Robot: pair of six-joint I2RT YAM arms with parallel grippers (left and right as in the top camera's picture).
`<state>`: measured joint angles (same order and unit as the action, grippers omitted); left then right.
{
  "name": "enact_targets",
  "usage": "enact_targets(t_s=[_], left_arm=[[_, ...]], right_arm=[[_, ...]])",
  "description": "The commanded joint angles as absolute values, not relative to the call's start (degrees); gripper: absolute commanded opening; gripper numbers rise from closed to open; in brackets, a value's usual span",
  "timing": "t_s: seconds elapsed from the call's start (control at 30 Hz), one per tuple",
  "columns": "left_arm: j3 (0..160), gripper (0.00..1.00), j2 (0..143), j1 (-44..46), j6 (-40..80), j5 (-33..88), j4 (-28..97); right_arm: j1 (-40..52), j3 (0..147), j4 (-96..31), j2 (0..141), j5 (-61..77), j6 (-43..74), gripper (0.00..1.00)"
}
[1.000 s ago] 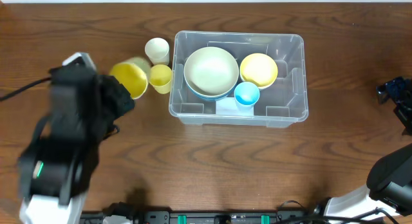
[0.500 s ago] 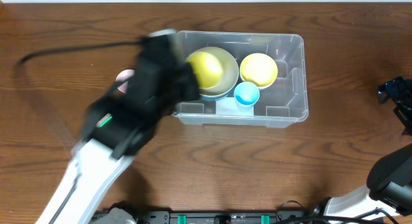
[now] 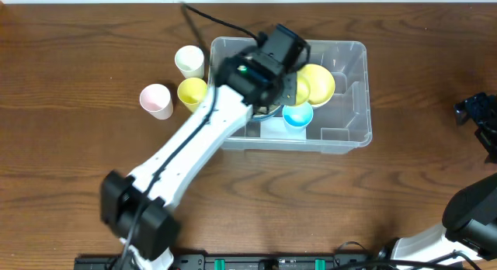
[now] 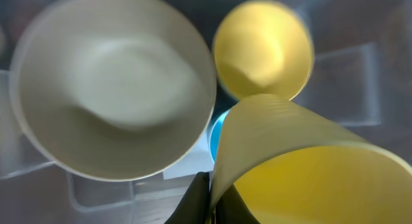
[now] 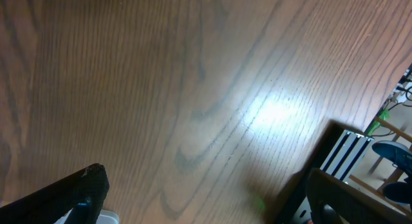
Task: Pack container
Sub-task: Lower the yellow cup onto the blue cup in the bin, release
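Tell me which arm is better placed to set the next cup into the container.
Left. Its pincer is shut on a yellow cup over the container. The right arm sits at the table's right edge, pincer open and empty.

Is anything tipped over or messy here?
Nothing is spilled or broken. Only the large yellow cup in the left gripper is tilted, held by its rim over the container. The cream cup, pink cup and small yellow cup stand upright on the table beside it.
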<state>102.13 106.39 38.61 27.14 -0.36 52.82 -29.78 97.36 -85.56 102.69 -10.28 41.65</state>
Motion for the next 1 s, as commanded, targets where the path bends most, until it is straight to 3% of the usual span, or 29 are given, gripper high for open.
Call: enact_targets(t_s=[0.0, 0.83, 0.9, 0.97], left_arm=[[103.3, 0.06, 109.2, 38.5, 26.4, -0.9, 53.7], [103.3, 0.06, 112.1, 40.0, 25.3, -0.4, 56.1], [103.3, 0.07, 112.1, 40.0, 25.3, -0.4, 56.1], [103.3, 0.16, 112.1, 40.0, 25.3, -0.4, 56.1]], right_arm=[[-30.0, 97.2, -85.5, 102.8, -10.9, 42.4, 0.99], [-30.0, 97.2, -85.5, 102.8, -10.9, 42.4, 0.99], [-30.0, 97.2, -85.5, 102.8, -10.9, 42.4, 0.99], [-30.0, 97.2, -85.5, 102.8, -10.9, 42.4, 0.99]])
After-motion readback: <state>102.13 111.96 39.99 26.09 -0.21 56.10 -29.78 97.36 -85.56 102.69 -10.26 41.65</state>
